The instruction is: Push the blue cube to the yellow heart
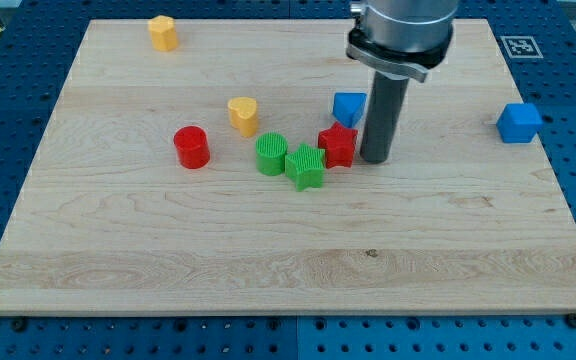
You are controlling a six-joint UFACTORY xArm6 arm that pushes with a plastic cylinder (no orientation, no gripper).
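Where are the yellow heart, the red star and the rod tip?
yellow heart [244, 114], camera view, its top face.
red star [337, 145], camera view, its centre.
my tip [374, 159], camera view, rod's lower end, right of the red star.

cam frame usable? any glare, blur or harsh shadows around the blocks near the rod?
Camera view: even, diffuse light, no glare on the wooden board; shadows soft and short. Blocks sharp: blue cube, yellow heart and red star have clean edges. My tip is crisp, just right of the red star. The arm's grey housing is cropped at the view's top.
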